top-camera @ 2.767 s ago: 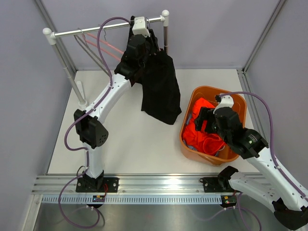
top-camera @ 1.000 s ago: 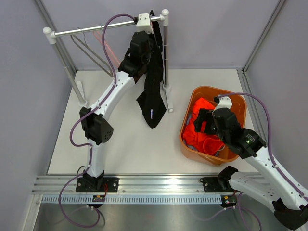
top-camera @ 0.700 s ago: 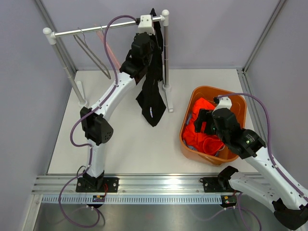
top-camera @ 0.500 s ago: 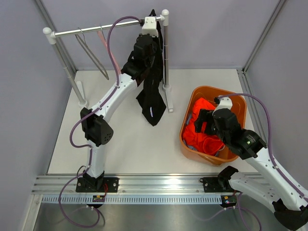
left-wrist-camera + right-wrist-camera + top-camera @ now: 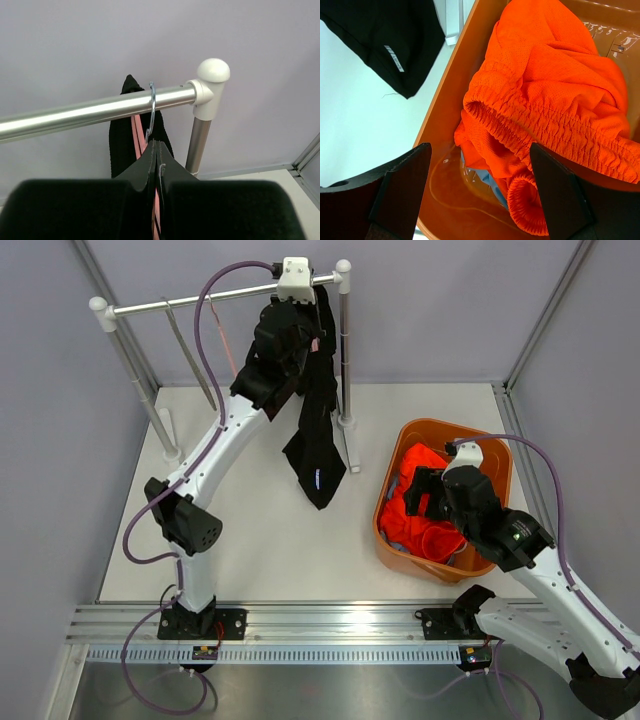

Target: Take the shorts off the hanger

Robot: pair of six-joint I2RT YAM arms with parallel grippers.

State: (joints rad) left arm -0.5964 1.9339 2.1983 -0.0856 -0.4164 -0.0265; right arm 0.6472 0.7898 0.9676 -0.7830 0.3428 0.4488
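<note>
At the rail's (image 5: 90, 112) right end | your left hand (image 5: 156, 150) pressed together under the hanger hook (image 5: 151, 107) | black shorts (image 5: 318, 440) hung there, not yet off | orange shorts (image 5: 545, 75) and blue shorts (image 5: 487, 189) lay in the bin (image 5: 400, 435) | right hand (image 5: 479, 150) spread above them | one pair left.

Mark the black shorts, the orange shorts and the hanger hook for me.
black shorts (image 5: 318, 455), top view, lower hanging fabric.
orange shorts (image 5: 555, 85), right wrist view, mesh above the waistband.
hanger hook (image 5: 152, 102), left wrist view, upper wire curve.
</note>
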